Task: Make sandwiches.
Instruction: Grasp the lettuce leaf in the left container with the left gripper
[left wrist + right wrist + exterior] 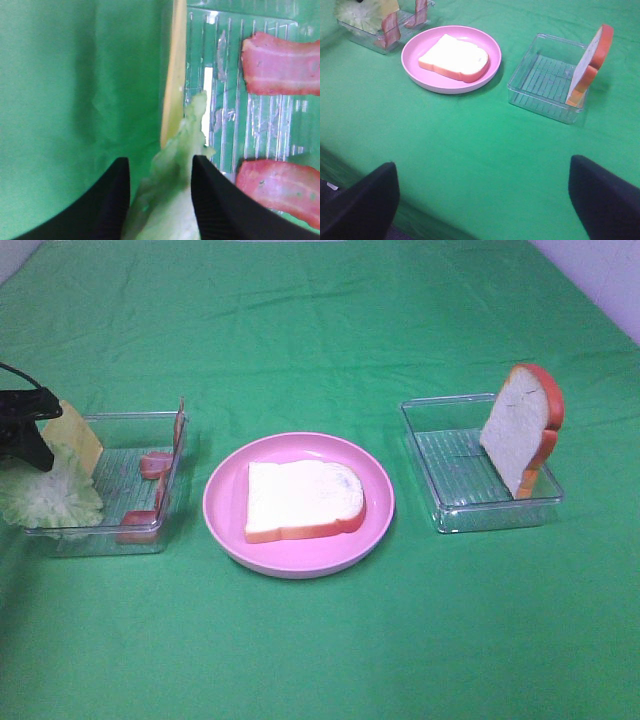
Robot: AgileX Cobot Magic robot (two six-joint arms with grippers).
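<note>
One white bread slice [300, 500] lies flat on the pink plate [222, 528] in the middle. A second bread slice [520, 435] leans upright in the clear right tray [450, 512]. In the clear left tray [128, 420] are pale green lettuce [50, 495], a yellow cheese square [78, 435] and reddish bacon strips [155, 463]. At that tray's left end, my left gripper [159, 175] is closing on the lettuce [167, 180], which fills the gap between both fingers. My right gripper [482, 192] is open and holds nothing. It hangs over bare cloth far to the right of the plate [415, 70].
A green cloth [320, 640] covers the whole table. A bacon strip [180, 427] stands against the left tray's right wall, next to the plate. In the left wrist view, two bacon strips [280, 65] lie on the tray floor beside the lettuce.
</note>
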